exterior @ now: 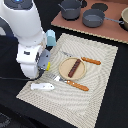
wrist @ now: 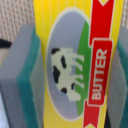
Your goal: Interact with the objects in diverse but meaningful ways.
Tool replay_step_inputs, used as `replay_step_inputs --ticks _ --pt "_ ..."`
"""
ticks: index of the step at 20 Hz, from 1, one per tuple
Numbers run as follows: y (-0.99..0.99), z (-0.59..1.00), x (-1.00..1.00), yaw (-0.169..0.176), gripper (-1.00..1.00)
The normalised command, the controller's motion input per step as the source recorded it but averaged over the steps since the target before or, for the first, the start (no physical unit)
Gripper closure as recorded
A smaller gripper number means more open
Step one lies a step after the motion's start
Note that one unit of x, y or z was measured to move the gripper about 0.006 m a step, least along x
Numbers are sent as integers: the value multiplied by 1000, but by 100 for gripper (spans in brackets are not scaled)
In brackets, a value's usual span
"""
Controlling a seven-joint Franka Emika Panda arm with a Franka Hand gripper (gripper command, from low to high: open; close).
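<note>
Butter packet (wrist: 75,60): was gripped between the green pads (wrist: 30,75).
End effector (exterior: 44,57): was closed on it.
Brown stick (exterior: 74,68): was laid on the plate (exterior: 64,71).

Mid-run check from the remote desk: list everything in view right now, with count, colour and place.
Butter packet: 1, yellow with red print, between the gripper pads.
Stick: 1, dark brown, lying on the plate.
Plate: 1, tan, on the placemat.
Cutlery: 2, orange-handled, flanking the plate.
White piece: 1, white, placemat's near corner.
Blue block: 1, pale blue, beside the arm.
Placemat: 1, beige.
Pots: 2, grey, on the board behind.
Gripper: 1, teal pads, shut on the butter packet.
</note>
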Motion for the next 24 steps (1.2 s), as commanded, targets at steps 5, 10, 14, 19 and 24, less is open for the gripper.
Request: replay_step_inputs --ticks 5,10,14,19,24 --pt "657 1000 517 140 100" --pt "627 708 647 87 100" --pt "513 417 806 29 100" --pt "429 112 866 3 100" --pt "385 0 902 0 100"
